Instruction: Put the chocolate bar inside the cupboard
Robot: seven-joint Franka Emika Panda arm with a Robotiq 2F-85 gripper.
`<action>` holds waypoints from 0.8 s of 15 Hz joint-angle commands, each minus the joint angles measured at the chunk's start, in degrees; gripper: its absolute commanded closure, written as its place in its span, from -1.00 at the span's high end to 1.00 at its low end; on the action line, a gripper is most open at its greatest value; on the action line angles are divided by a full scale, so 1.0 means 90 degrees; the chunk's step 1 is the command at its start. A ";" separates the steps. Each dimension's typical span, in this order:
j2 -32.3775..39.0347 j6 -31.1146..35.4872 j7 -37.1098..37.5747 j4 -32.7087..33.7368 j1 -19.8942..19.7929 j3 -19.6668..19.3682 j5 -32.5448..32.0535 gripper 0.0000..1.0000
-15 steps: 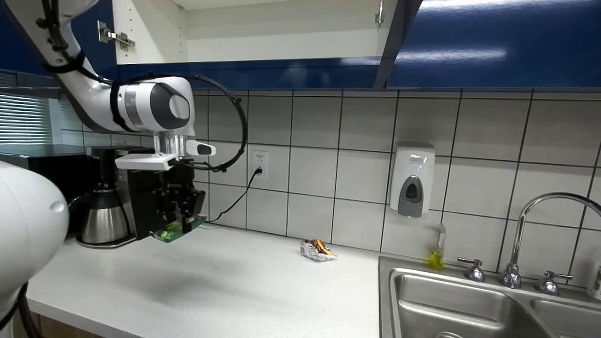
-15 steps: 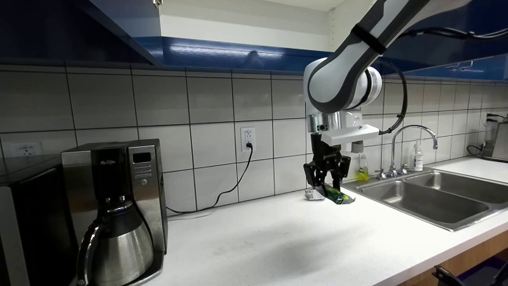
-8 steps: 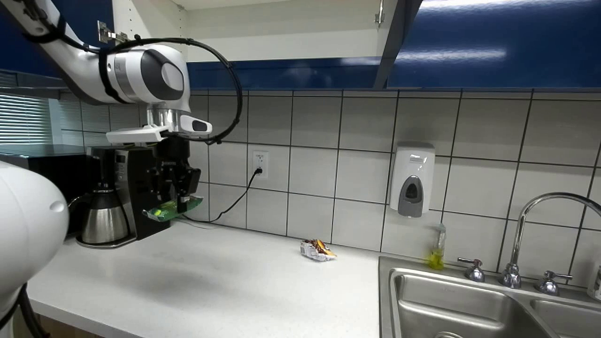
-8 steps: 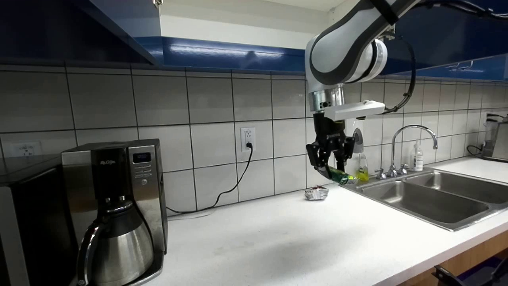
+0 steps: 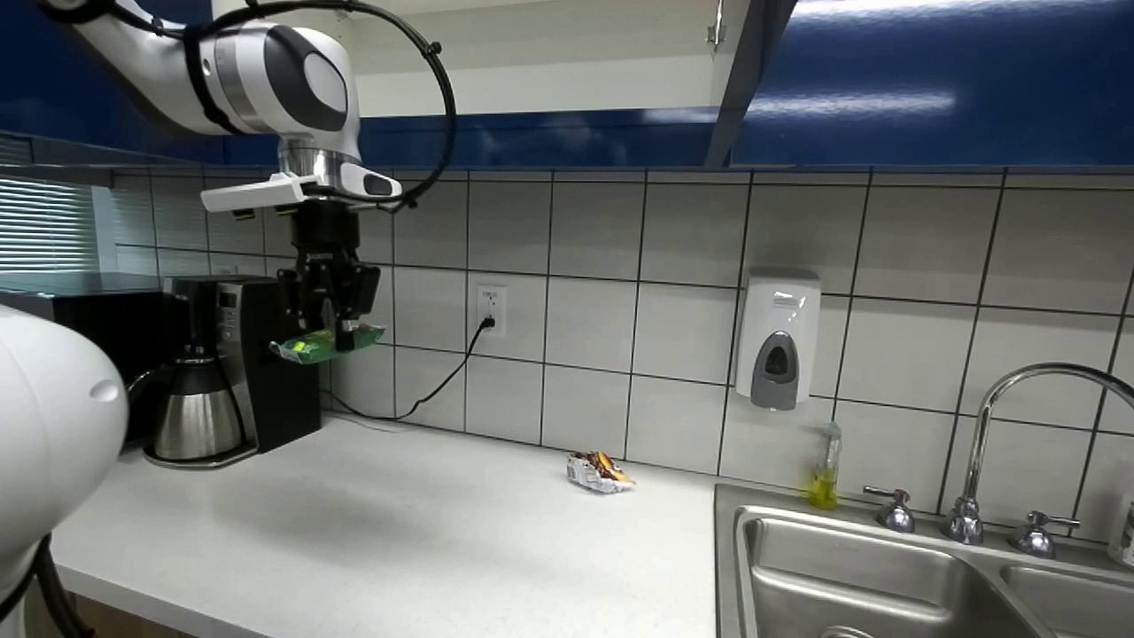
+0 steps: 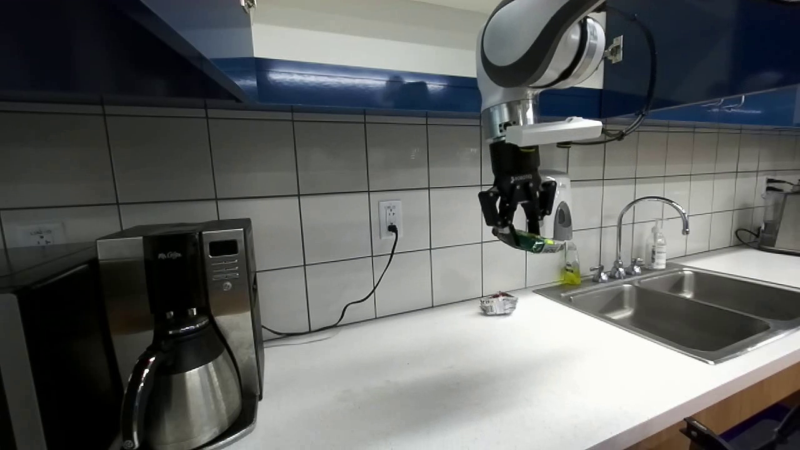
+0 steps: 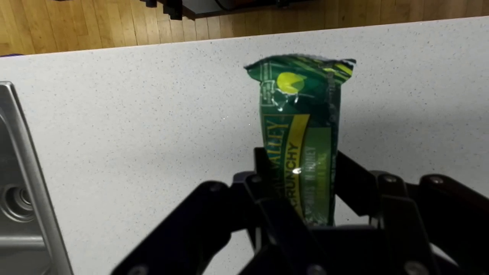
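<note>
Black two-finger gripper [image 6: 523, 230] was closed on the long sides of the flat, elongated granola bar [image 7: 300, 99] in its shiny green wrapper. Bar hung nearly level over the white speckled countertop [image 7: 153, 114], free end toward its front edge, and below the lower edge of the glossy dark-blue, white-lined cupboard [image 5: 540, 80]. Judged step: the lift — best done straight up, without squeezing harder, until bar and fingertips cleared that edge; only then was a level reach inward due.

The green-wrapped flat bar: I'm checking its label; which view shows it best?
The wrist view: there the bar is large, printed face to the camera, "CRUNCHY" readable, though black gripper fingers cover part. Both exterior views show it small, from the side, lettering unreadable.
</note>
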 commanded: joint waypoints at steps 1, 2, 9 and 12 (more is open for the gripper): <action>-0.0116 -0.0608 0.0036 0.0428 -0.0206 0.0204 0.0147 -0.65; -0.0157 -0.0691 0.0074 0.0491 -0.0209 0.0225 0.0142 -0.65; -0.0636 -0.1147 0.0077 0.0747 -0.0209 0.0254 0.0285 -0.65; -0.0882 -0.1303 0.0067 0.0859 -0.0203 0.0296 0.0323 -0.65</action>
